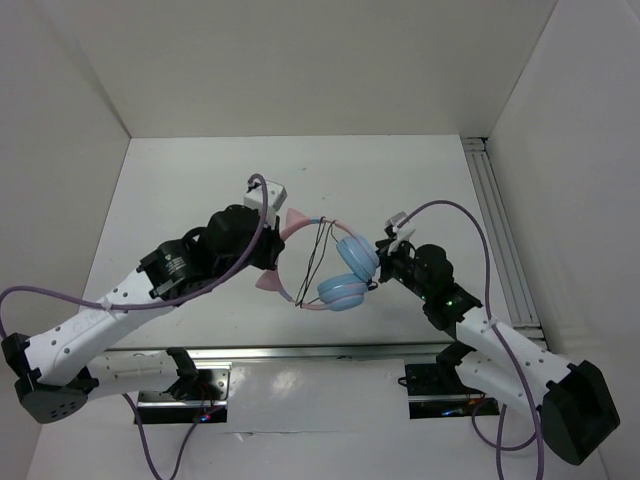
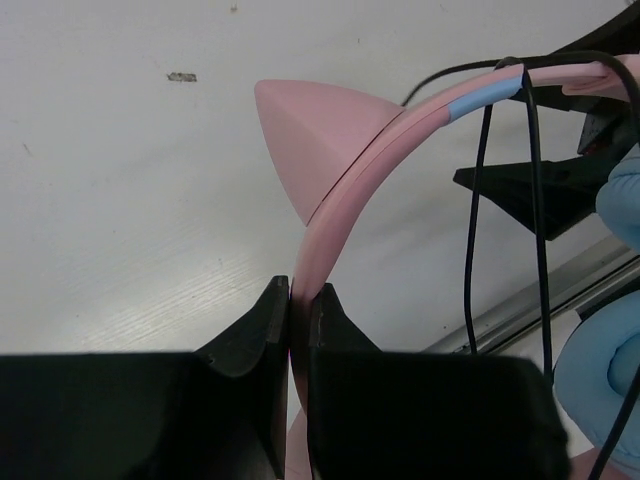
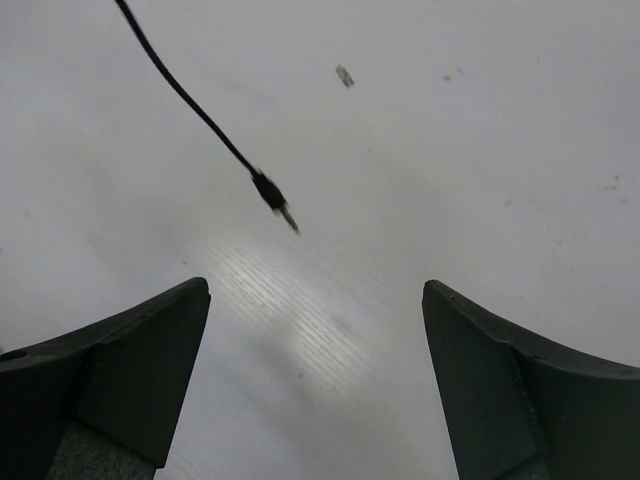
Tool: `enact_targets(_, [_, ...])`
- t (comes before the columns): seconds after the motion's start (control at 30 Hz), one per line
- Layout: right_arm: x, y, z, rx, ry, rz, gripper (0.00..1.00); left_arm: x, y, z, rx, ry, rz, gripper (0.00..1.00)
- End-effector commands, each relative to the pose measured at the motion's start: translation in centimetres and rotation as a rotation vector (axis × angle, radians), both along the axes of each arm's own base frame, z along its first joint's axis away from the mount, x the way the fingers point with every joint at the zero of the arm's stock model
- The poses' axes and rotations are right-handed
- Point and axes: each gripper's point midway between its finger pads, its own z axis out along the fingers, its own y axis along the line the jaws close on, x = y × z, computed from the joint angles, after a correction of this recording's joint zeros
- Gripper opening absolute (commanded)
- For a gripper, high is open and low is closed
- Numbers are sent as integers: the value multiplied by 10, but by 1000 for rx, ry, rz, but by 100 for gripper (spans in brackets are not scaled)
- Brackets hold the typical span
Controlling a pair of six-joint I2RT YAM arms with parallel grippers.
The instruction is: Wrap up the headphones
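From the top view, the headphones (image 1: pixel 335 268) sat near the middle of the table (image 1: pixel 180 180), between the two arms. The left pincer (image 1: pixel 272 255) was at their 9 o'clock and the right pincer (image 1: pixel 385 250) at their 3 o'clock, just beside the blue ear cups (image 1: pixel 350 275). The thin black cable (image 1: pixel 315 255) crossed the headband's arch in a few strands. I judged the wrap partly done, with some turns laid on and a loose tail left to wind and secure. Whether the set rested on the table or hung clear, this view did not show.

In the left wrist view, the left pincer (image 2: pixel 298 295) was pressed together on the pink headband (image 2: pixel 340 215), pinching it edge-on. The band rose from the jaws toward 1 o'clock, with a cat ear (image 2: pixel 320 135) at 12 o'clock of the grip. Two cable (image 2: pixel 475 220) strands hung down from the band at 3 o'clock, well apart from the fingers, and an ear cup (image 2: pixel 600 370) showed at the right edge.

In the right wrist view, the right pincer (image 3: pixel 315 300) stood spread wide with nothing between its fingers. The cable's free end, tipped by its plug (image 3: pixel 272 195), hung at 11 o'clock of the gap, beyond the fingertips and touching neither. It looked blurred. The tail was therefore loose, and I judged that it wanted catching before another turn could go on.
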Motion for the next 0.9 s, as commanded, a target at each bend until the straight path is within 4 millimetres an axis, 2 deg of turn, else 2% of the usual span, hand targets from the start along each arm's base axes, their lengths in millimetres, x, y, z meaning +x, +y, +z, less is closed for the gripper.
enact_targets(0.0, [-13, 19, 64, 128, -196, 167, 94, 1, -2, 68, -220, -96, 21, 0])
enact_targets(0.03, [-16, 20, 68, 135, -206, 179, 94, 2, -1, 74, -234, -102, 19, 0])
enact_targets(0.07, [-18, 22, 68, 137, -205, 196, 94, 0, -1, 71, -228, -91, 11, 0])
enact_targets(0.13, [-23, 26, 86, 160, -241, 234, 94, -4, -3, 78, -243, -89, -11, 0])
enact_targets(0.27, [-27, 36, 103, 155, -256, 317, 94, -11, -10, 87, -279, -77, -60, 0])
enact_targets(0.3, [-24, 38, 106, 147, -266, 319, 87, -13, -12, 87, -282, -74, -68, 0])
enact_targets(0.33, [-21, 42, 105, 141, -247, 331, 84, -16, -12, 93, -299, -80, -83, 0])
enact_targets(0.4, [-16, 44, 100, 125, -233, 332, 76, -19, -12, 95, -303, -75, -96, 0])
enact_targets(0.53, [-14, 45, 102, 134, -254, 332, 66, -20, -13, 99, -312, -78, -106, 0])
enact_targets(0.6, [-11, 43, 101, 133, -260, 311, 66, -20, -13, 99, -312, -78, -106, 0])
enact_targets(0.67, [-8, 41, 91, 123, -244, 288, 66, -22, -15, 99, -322, -68, -113, 0])
enact_targets(0.8, [-3, 39, 96, 132, -272, 262, 66, -23, -19, 96, -318, -54, -129, 0])
enact_targets(0.87, [-3, 39, 88, 124, -254, 262, 56, -24, -20, 96, -321, -50, -139, 0])
